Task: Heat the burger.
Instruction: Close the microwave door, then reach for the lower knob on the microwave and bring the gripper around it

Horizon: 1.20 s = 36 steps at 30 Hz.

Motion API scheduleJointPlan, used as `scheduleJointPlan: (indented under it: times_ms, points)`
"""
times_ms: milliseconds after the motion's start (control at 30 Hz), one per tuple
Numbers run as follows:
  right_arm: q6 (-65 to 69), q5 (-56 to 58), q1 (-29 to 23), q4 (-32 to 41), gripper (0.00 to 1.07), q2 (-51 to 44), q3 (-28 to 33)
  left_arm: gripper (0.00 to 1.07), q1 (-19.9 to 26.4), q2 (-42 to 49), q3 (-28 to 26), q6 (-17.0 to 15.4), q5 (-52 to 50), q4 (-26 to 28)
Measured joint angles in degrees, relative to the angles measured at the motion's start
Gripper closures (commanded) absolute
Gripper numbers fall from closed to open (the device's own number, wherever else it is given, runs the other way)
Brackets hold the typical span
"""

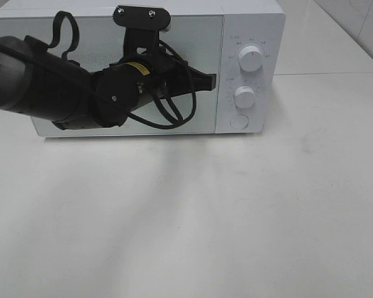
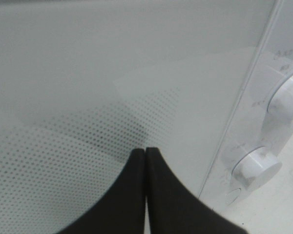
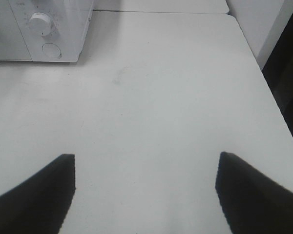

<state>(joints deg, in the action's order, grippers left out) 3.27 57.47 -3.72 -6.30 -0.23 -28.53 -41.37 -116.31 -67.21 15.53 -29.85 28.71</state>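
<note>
The burger is out of view. A white microwave stands at the back of the table with its door closed. My left gripper is shut, its tips at the door's right edge beside the control panel. In the left wrist view the same left gripper shows its two fingers pressed together with nothing between them, just in front of the dotted door glass. My right gripper stands open over bare table, holding nothing; it does not show in the high view.
The panel carries an upper knob, a lower knob and a round button. The white table spreads in front of the microwave. Its right edge drops to dark floor.
</note>
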Motion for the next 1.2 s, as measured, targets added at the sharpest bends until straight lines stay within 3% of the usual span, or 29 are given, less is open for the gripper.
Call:
scheduleJointPlan:
  times_ms: [267,367,433,467,500,533,567,600,633,667,700,833,933,1100,1200]
  points:
    - [0.0,0.0,0.0,0.0,0.31,0.0,0.0,1.07,-1.66,2.52,1.72,0.4,-0.11,2.58]
    - [0.0,0.0,0.0,0.0,0.31,0.0,0.0,1.07,-2.98,4.93,4.64,0.4,-0.11,2.81]
    - [0.0,0.0,0.0,0.0,0.31,0.0,0.0,1.01,-3.9,7.16,7.16,0.46,2.46,2.81]
    - [0.0,0.0,0.0,0.0,0.31,0.0,0.0,0.87,-4.01,8.54,7.96,0.8,6.99,2.81]
    - [0.0,0.0,0.0,0.0,0.31,0.0,0.0,0.87,-4.01,8.54,7.96,0.8,6.99,2.81]
    - [0.0,0.0,0.0,0.0,0.31,0.0,0.0,0.76,-4.01,9.28,8.14,0.97,9.4,2.86]
    - [0.0,0.0,0.0,0.0,0.31,0.0,0.0,0.76,-4.01,9.28,8.14,0.97,9.4,2.86]
    - [0.0,0.0,0.0,0.0,0.31,0.0,0.0,0.5,-4.01,10.43,8.19,1.26,15.7,2.86]
    - [0.0,0.0,0.0,0.0,0.31,0.0,0.0,0.34,-4.01,11.0,8.19,1.38,18.16,2.86]
    - [0.0,0.0,0.0,0.0,0.31,0.0,0.0,0.34,-4.01,11.0,8.19,1.38,18.16,2.86]
    - [0.0,0.0,0.0,0.0,0.31,0.0,0.0,0.07,-4.01,11.86,8.19,1.49,24.52,2.86]
    - [0.0,0.0,0.0,0.0,0.31,0.0,0.0,0.06,-3.44,14.5,8.31,1.49,38.62,2.12]
    - [0.0,0.0,0.0,0.0,0.31,0.0,0.0,0.06,-3.15,15.07,8.31,1.49,41.2,1.38]
    - [0.0,0.0,0.0,0.0,0.31,0.0,0.0,0.06,2.06,19.48,8.37,1.49,56.15,-4.13]
    - [0.0,0.0,0.0,0.0,0.31,0.0,0.0,0.06,3.21,20.34,8.37,1.49,58.96,-4.53]
